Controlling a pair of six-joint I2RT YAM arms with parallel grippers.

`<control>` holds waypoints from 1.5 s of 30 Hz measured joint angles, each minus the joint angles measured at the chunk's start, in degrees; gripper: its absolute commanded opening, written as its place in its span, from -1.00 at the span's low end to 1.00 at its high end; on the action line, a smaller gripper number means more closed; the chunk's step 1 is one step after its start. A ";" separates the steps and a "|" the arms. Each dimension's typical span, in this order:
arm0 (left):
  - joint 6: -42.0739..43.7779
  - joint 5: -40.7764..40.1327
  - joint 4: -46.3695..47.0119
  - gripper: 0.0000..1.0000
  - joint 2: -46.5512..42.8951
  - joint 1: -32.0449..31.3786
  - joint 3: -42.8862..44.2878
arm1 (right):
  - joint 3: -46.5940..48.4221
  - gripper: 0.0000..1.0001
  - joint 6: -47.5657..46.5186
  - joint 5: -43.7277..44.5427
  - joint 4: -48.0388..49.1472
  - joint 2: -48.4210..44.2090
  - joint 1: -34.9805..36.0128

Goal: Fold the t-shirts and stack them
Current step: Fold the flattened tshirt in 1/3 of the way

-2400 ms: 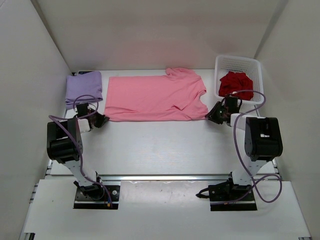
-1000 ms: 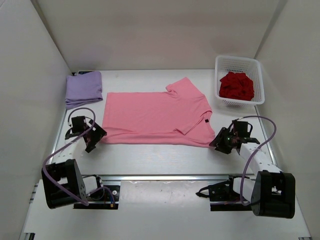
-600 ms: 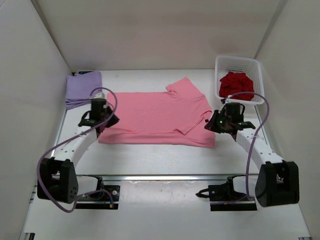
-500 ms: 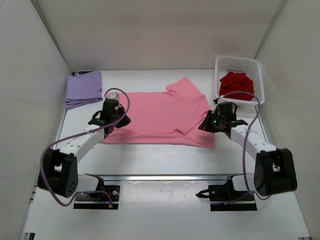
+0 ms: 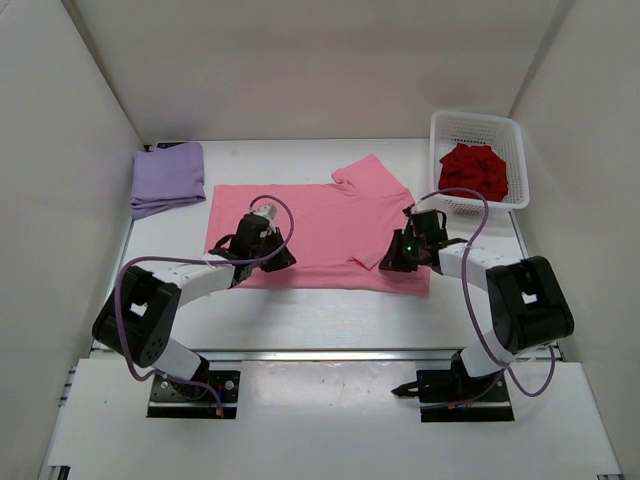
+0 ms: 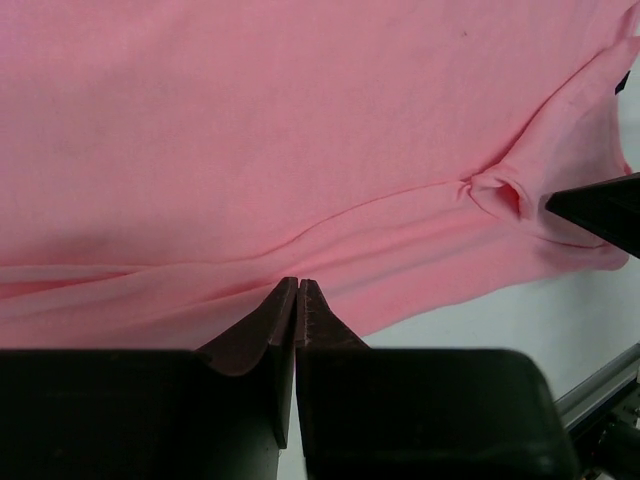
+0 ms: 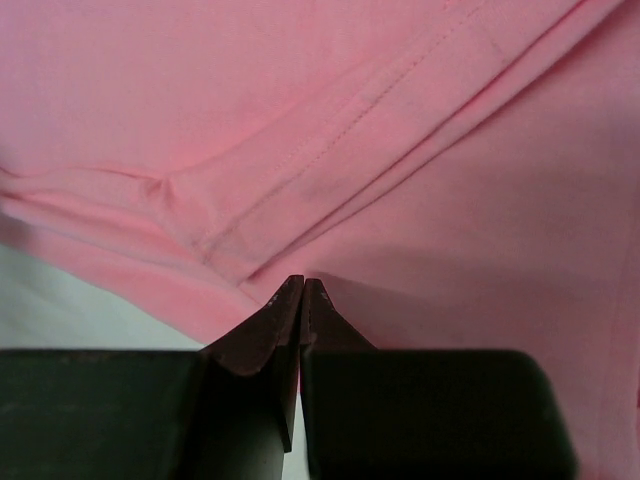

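A pink t-shirt lies spread flat mid-table, sleeve and collar to the right. My left gripper sits at its near hem, left of centre, and is shut, empty, above the pink fabric; the jaws meet at the tip. My right gripper is at the near right, by the folded-in sleeve, and is shut, empty, over the pink cloth; its jaws are pressed together. A small pucker shows beside its tip. A folded lavender t-shirt lies back left. A dark red t-shirt is crumpled in the basket.
A white lattice basket stands at the back right corner. White walls enclose the table on three sides. A metal rail runs along the near edge in front of the arm bases. Bare tabletop lies between the shirt and the rail.
Both arms swung from the shirt's near outer corners in toward its middle, and both grippers closed. The shirt was drawn toward the near edge.
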 measured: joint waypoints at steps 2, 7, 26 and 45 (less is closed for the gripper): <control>-0.42 0.39 1.14 -0.70 0.00 0.48 -1.03 | 0.22 -1.00 0.13 0.02 0.17 1.42 0.04; -0.96 0.57 1.90 -0.68 0.00 0.92 -2.91 | 1.46 -1.00 0.74 0.00 0.55 3.63 0.09; -2.10 1.84 3.48 -0.68 -0.20 1.03 -3.74 | 33.14 -1.00 3.17 -2.99 2.14 21.77 1.18; 1.49 -0.72 -3.17 -0.73 -7.28 7.96 -10.40 | 3.28 -1.00 -1.62 -0.17 -1.81 5.03 11.43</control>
